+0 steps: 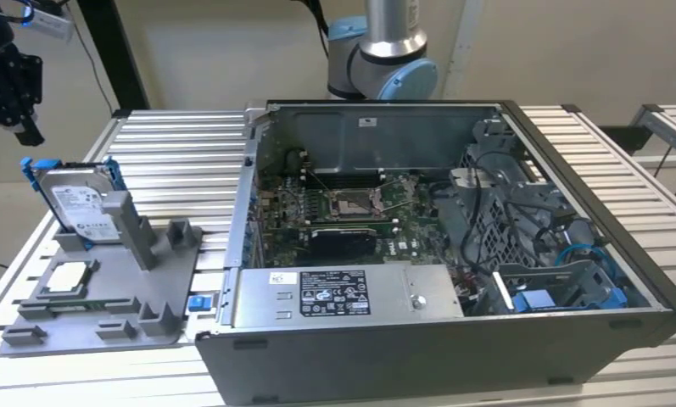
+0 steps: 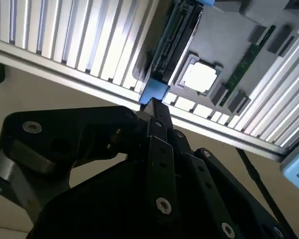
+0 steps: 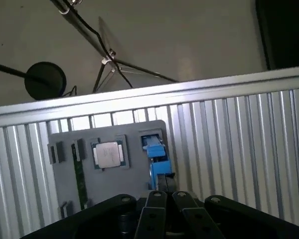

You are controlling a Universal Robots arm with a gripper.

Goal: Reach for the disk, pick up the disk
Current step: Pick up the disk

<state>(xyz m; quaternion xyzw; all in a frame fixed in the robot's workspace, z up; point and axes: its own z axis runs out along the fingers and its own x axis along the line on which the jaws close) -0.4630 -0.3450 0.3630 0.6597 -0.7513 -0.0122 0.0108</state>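
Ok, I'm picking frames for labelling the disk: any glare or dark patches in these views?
Exterior view: soft light, the disk evenly lit. Second wrist view: the square chip blown out white, the table gleaming, the gripper dark in the foreground. First wrist view: the table's edge glares.

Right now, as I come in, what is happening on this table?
One robot arm is working on the disk. The disk stands upright in a grey holder tray, at the exterior view's left of an open computer case. The gripper hangs above the disk, apart from it. The disk is not yet picked up.
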